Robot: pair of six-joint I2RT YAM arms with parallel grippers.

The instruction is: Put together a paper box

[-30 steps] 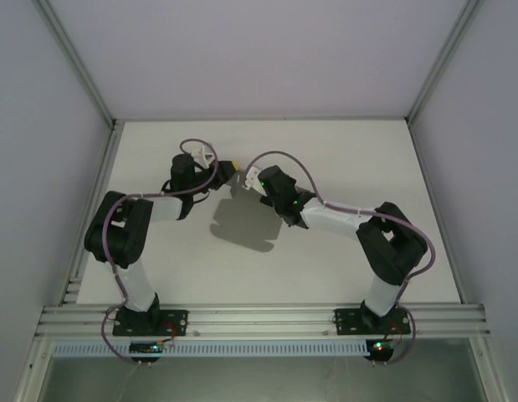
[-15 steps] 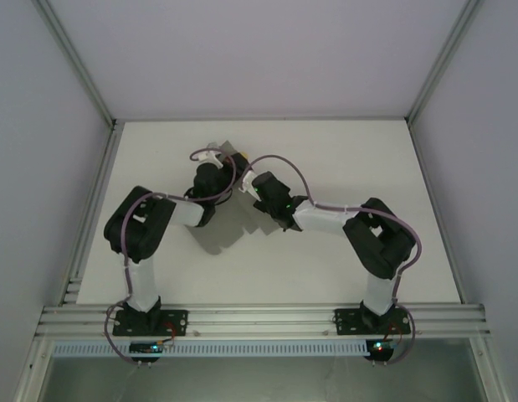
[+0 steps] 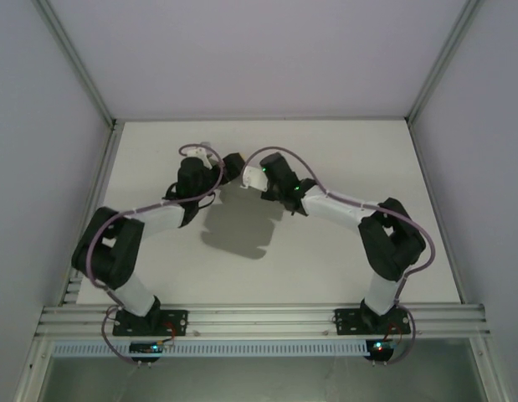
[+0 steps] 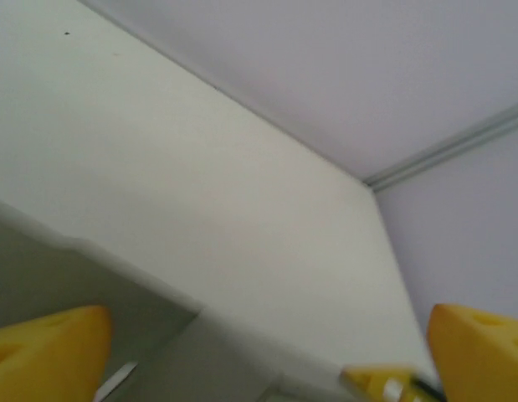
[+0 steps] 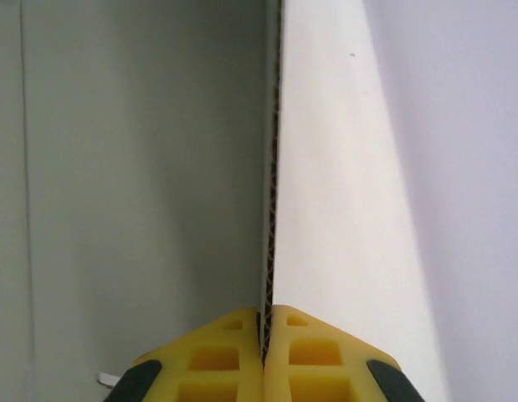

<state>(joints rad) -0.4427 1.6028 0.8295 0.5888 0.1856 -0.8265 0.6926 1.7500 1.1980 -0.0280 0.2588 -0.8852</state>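
The paper box, a thin grey corrugated sheet, is held above the far middle of the table. It is pinched at one edge by the closed right gripper. The left gripper is spread wide beside the sheet, and nothing is clamped in it. The sheet is judged light, bendable and easily creased, so it is best taken at its edges, close to the fold lines. No writing or brand can be read.

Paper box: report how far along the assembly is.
Done: little, it seems; the paper box reads as a flat sheet, seen edge-on. In hand: the right gripper is shut on its edge, holding it off the table; the left gripper stands open near it. Left: apparently all the folding into a box.
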